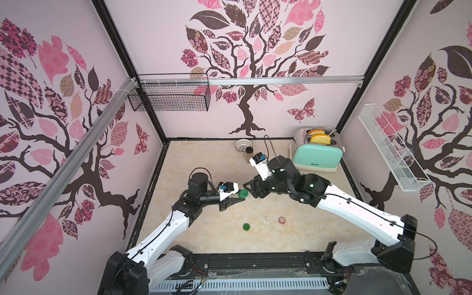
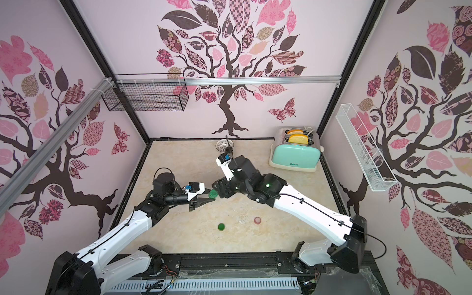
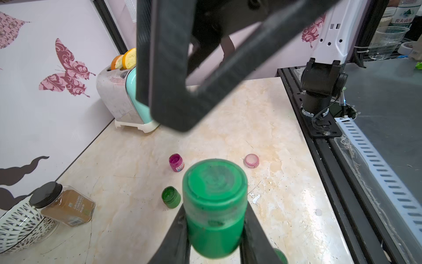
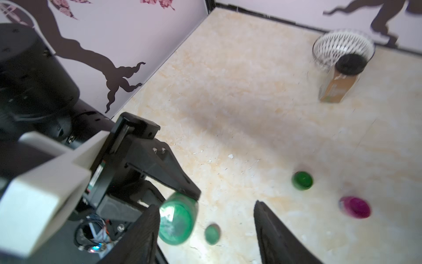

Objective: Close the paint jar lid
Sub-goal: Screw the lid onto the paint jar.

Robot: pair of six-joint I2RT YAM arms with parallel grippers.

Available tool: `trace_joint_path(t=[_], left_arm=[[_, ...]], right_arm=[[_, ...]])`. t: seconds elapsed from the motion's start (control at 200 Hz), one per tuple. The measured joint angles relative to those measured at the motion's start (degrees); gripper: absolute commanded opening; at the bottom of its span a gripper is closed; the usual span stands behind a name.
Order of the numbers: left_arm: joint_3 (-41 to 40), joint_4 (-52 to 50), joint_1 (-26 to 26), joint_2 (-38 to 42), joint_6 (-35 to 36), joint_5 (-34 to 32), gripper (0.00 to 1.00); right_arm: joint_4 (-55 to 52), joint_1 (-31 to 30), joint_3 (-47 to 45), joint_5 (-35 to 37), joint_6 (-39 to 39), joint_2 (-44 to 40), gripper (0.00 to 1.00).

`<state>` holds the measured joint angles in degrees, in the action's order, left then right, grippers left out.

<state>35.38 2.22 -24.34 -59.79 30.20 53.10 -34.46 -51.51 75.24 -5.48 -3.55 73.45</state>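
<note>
My left end effector [image 3: 214, 228] grips the green paint jar [image 3: 214, 205] above the middle of the counter [image 1: 217, 163], with the lid [image 3: 214, 180] sitting on it. The right end effector [image 4: 205, 230] stands open close beside that lid. I'd centre it around the lid, close squarely, then twist.

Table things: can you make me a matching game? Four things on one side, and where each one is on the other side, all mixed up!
Things
1. capped green jar
2. pink lid
3. cinnamon jar
4. bread

Places
A. in the toaster
B. lying by itself on the table
C. held in the left gripper
D. tilted against the bowl

Pairs: 1-C, 2-B, 3-D, 4-A
</note>
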Motion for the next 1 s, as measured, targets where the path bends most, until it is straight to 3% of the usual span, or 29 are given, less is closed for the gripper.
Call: trace_joint_path(t=[0.175,0.345,0.58,1.0], left_arm=[[0.00,0.39,0.00,0.00,0.00,2.12,0.27],[0.00,0.72,0.00,-0.07,-0.02,4.09,0.27],[0.02,0.70,0.00,-0.28,0.00,4.68,0.27],[0.09,0.50,0.00,-0.37,0.26,4.66,0.27]], right_arm=[[-0.79,0.26,-5.40,-9.77,20.72,-6.14,0.72],[-1.29,0.00,-5.35,-13.73,32.20,-3.69,0.68],[-0.63,0.00,-3.32,-15.63,36.85,1.68,0.58],[0.22,0.02,-2.03,-17.49,37.44,4.72,0.36]])
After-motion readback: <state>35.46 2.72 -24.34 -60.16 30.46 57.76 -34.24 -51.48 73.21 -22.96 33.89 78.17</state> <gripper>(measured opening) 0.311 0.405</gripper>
